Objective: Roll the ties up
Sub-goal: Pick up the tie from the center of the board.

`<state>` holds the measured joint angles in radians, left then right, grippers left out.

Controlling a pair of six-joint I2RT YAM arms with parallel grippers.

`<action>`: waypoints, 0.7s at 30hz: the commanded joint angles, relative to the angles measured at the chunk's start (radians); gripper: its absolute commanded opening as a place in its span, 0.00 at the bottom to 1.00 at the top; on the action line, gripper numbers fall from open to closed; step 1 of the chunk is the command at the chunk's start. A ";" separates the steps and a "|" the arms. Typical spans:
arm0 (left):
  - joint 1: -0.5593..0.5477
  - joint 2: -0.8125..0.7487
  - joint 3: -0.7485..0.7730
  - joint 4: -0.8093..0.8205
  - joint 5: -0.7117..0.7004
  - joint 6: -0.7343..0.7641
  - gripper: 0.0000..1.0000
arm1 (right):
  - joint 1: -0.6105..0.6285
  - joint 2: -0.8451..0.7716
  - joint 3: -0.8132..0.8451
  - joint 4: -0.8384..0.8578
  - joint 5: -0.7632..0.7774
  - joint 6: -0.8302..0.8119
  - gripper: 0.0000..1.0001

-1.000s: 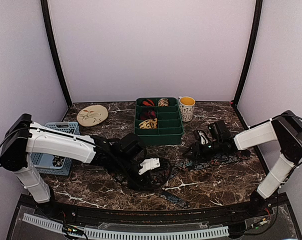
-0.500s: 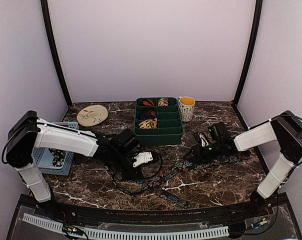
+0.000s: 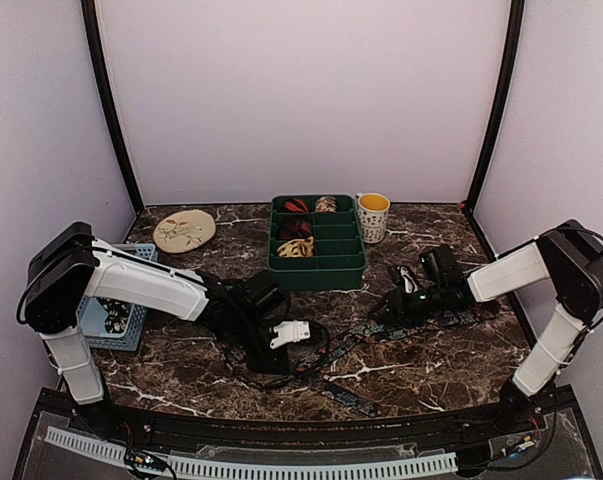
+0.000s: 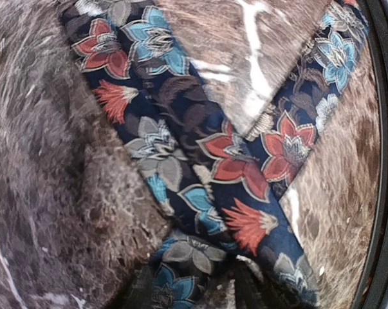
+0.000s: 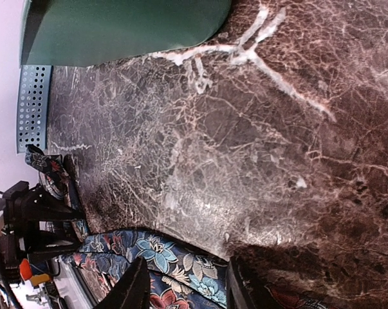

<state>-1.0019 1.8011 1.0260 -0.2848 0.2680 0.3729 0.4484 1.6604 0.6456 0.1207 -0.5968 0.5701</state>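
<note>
A navy tie with red, blue and grey flowers [image 3: 333, 352] lies on the marble table between my two grippers. In the left wrist view the tie [image 4: 232, 167] folds into a V that meets at my left gripper [image 4: 200, 293], which is open over the fold. From above, my left gripper [image 3: 273, 342] sits low at the table's middle. My right gripper [image 3: 383, 310] is open, and its fingers [image 5: 132, 290] straddle the flat wide end of the tie [image 5: 174, 257]. Rolled ties, one red-black [image 3: 295, 228] and one yellow-cream [image 3: 295, 247], sit in the green tray [image 3: 318, 276].
The green tray stands at the back centre and also shows in the right wrist view [image 5: 116, 26]. A yellow-filled cup [image 3: 372, 215] stands right of it. A tan plate [image 3: 184, 229] lies at the back left. A blue basket [image 3: 131, 258] sits at the left, under the left arm.
My left gripper has pulled back to the left, then shifted a little right and nearer, staying low on the tie. The right gripper has hardly moved.
</note>
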 commanded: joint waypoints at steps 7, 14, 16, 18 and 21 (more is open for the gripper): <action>0.157 -0.211 -0.063 -0.054 -0.211 -0.097 0.00 | -0.014 0.044 -0.055 -0.040 0.004 -0.026 0.38; 0.270 -0.510 -0.005 0.004 -0.250 -0.154 0.00 | 0.029 0.059 -0.059 -0.012 -0.009 -0.001 0.37; 0.276 -0.529 0.052 -0.018 -0.232 -0.151 0.00 | 0.057 0.066 -0.055 0.009 -0.014 0.020 0.36; 0.276 -0.528 0.112 -0.036 -0.196 -0.152 0.00 | 0.086 0.074 -0.043 0.014 -0.019 0.029 0.36; 0.277 -0.496 0.213 -0.072 -0.110 -0.162 0.00 | 0.098 0.050 -0.025 0.011 -0.034 0.031 0.39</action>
<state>-0.7300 1.2747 1.1465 -0.3061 0.0647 0.2356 0.5175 1.6920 0.6262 0.2134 -0.6407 0.5816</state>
